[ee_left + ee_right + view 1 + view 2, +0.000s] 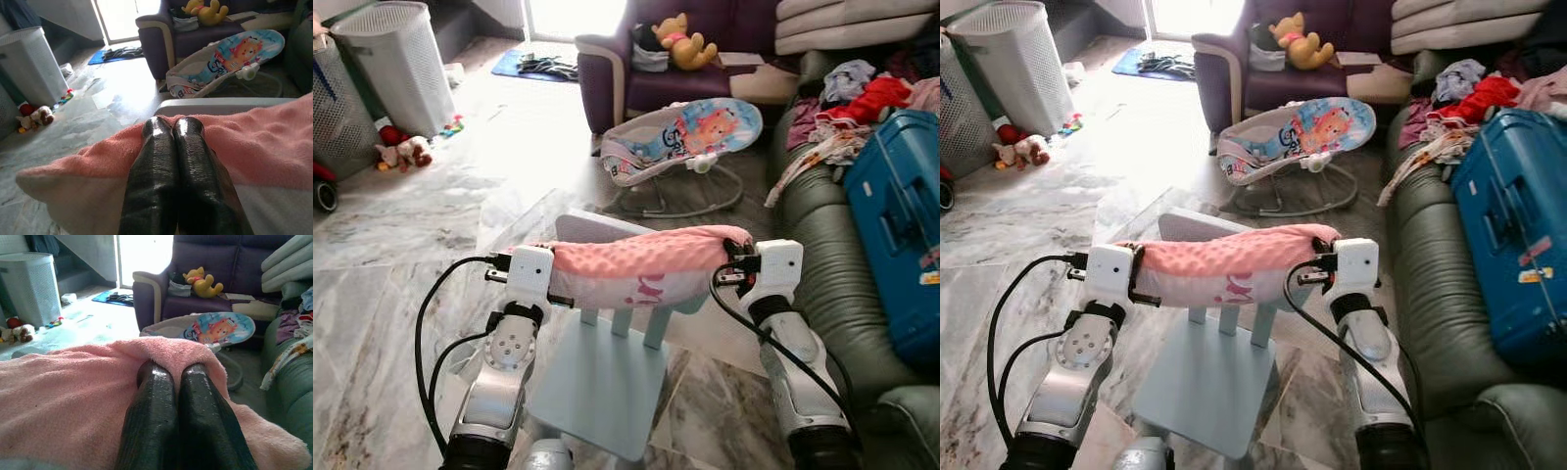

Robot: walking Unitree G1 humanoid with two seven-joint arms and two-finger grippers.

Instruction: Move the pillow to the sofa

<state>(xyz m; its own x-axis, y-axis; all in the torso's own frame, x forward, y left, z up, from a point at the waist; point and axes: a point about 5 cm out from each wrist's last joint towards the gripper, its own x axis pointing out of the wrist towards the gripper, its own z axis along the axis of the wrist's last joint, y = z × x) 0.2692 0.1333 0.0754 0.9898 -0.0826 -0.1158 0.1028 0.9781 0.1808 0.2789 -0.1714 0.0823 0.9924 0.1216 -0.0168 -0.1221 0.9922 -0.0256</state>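
A pink-and-white pillow (641, 264) hangs level between my two arms, just above a small pale-blue chair (607, 377). My left gripper (172, 129) is shut on the pillow's left end, its black fingers pressed together over the fabric. My right gripper (171, 372) is shut on the pillow's right end in the same way. A grey-green sofa (822, 255) runs along my right side, with clothes (852, 103) and a blue suitcase (901, 215) lying on it.
A baby bouncer (685, 142) stands on the marble floor ahead. Behind it is a purple armchair (617, 69) with a yellow plush bear (683, 41). A white laundry basket (396, 64) and a small soft toy (403, 152) are at the far left.
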